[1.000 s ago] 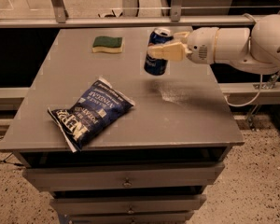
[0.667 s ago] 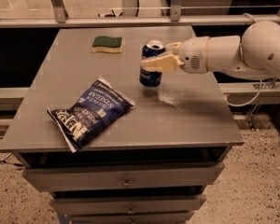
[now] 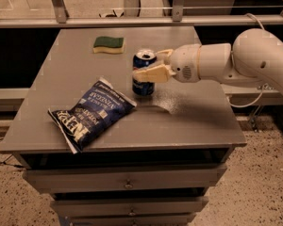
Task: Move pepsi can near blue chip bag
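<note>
The pepsi can (image 3: 143, 85), dark blue with a silver top, stands upright on the grey table (image 3: 188, 121) just right of the blue chip bag's upper corner. The blue chip bag (image 3: 91, 113), navy with white lettering, lies flat on the front left of the table. My gripper (image 3: 150, 65) reaches in from the right on a white arm. Its cream fingers (image 3: 153, 73) are closed around the can's upper half, one in front and one behind. The can's base rests on or just above the tabletop.
A green-and-yellow sponge (image 3: 109, 44) lies at the back of the table. Drawers (image 3: 127, 182) sit below the front edge. A metal rail (image 3: 132, 20) runs behind the table. The arm's white body (image 3: 259, 55) hangs over the right side.
The gripper has carried the can down and to the left, from above the table's back right towards the chip bag, lowering it to the tabletop.
</note>
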`<state>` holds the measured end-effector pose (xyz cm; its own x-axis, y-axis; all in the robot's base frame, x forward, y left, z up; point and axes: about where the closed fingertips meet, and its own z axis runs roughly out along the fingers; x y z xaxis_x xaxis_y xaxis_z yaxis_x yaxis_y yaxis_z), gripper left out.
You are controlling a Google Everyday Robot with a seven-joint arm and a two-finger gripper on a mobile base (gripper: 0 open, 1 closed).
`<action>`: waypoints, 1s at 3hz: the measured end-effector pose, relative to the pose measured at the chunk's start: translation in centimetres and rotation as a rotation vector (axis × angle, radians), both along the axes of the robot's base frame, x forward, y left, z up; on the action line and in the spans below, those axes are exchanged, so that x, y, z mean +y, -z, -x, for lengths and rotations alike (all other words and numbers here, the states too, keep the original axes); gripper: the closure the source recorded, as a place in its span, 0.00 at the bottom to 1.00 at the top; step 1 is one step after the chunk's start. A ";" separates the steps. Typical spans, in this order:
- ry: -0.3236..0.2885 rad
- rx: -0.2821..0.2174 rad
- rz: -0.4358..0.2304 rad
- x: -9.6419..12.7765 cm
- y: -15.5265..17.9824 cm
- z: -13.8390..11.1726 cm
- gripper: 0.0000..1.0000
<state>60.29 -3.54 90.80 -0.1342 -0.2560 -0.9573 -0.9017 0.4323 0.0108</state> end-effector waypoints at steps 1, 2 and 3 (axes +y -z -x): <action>-0.015 -0.023 0.010 0.9 0.3 0.6 0.77; -0.044 -0.032 0.005 2.2 0.2 1.1 0.54; -0.069 -0.027 -0.003 3.1 0.1 1.7 0.31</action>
<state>58.59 -0.44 90.67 -0.0902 -0.2608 -0.9612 -0.9291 0.3695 -0.0131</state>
